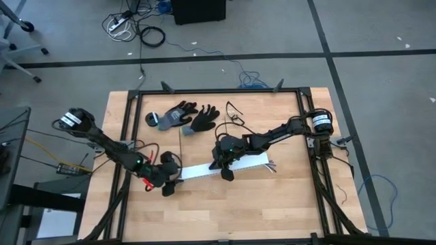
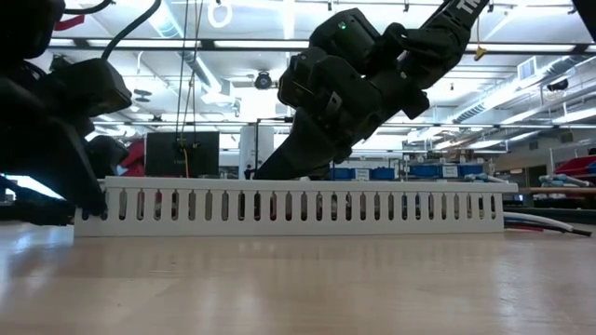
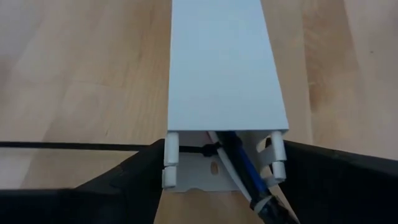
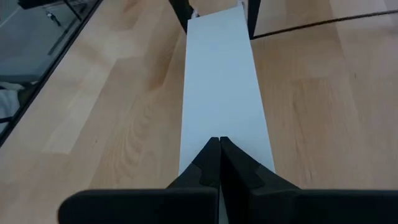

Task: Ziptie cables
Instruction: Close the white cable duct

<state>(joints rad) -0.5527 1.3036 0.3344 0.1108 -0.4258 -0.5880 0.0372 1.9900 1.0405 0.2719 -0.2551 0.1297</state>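
A long white slotted duct [image 1: 225,168] with a flat cover lies on the wooden table. The cables [image 3: 239,163], blue, white and black, run inside it and stick out of its right end [image 1: 271,165]. A thin black strand [image 3: 93,146] enters the duct's left end from the side. My left gripper [image 3: 224,163] is open at that left end, one finger by each side wall. My right gripper [image 4: 219,142] is shut, its tips on the cover near the duct's middle. My left gripper's fingers [image 3: 146,171] stand close against the slotted side walls [image 3: 169,158] at the duct's left end; I cannot tell whether they touch them. My right gripper rests its shut fingertips on the duct's flat white cover [image 4: 219,127], about midway along it. It slants down from the table's right, and its fingers lie along the duct, which sits flat on the table.
Two dark work gloves [image 1: 185,117] and a black roll [image 1: 152,120] lie toward the far edge, with a pair of black-framed glasses [image 1: 235,112] beside them. My left arm has red parts near its wrist. A black metal frame [image 1: 303,102] borders the table.
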